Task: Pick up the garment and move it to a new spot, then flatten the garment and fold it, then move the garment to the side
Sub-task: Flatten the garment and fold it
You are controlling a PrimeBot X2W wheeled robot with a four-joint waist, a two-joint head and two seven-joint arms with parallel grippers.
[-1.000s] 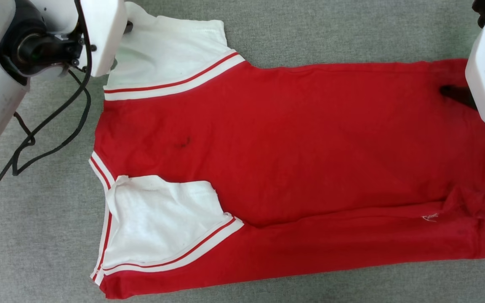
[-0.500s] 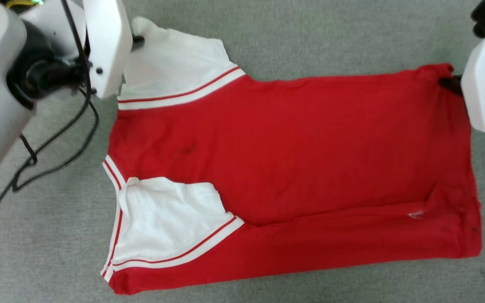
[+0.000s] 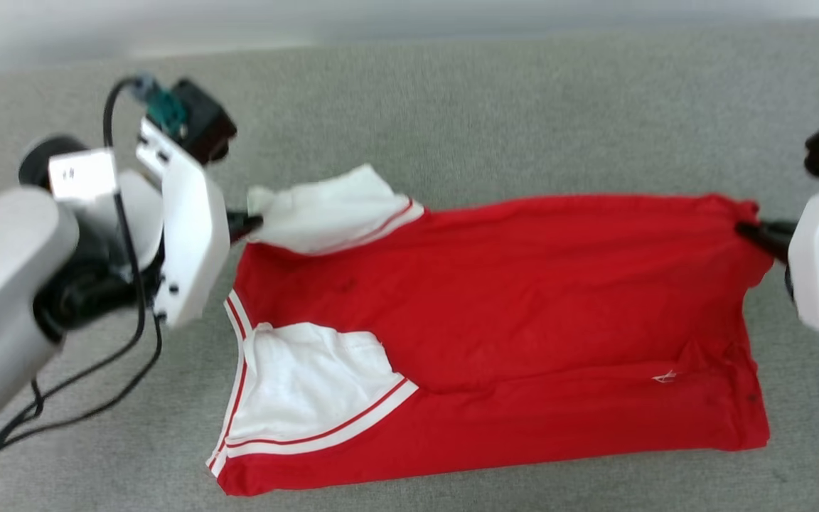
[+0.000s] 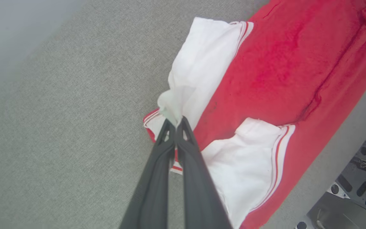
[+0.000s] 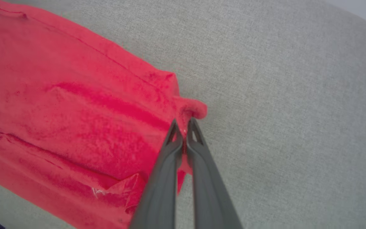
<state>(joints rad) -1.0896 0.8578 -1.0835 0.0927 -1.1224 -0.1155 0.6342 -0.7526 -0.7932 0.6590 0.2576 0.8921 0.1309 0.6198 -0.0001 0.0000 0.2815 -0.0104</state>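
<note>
Garment [image 3: 523, 299] — left tool [image 4: 176, 122] clamps sleeve (far one), right tool [image 5: 183, 124] clamps hem corner

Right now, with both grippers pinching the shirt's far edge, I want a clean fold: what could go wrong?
1. The left gripper pinches just the tip of the white sleeve; it might slip out.
2. The right gripper clamps a small bunched hem corner of the garment; uneven pulling could skew the fold.
3. The near folded flap could unfold if dragged.
</note>
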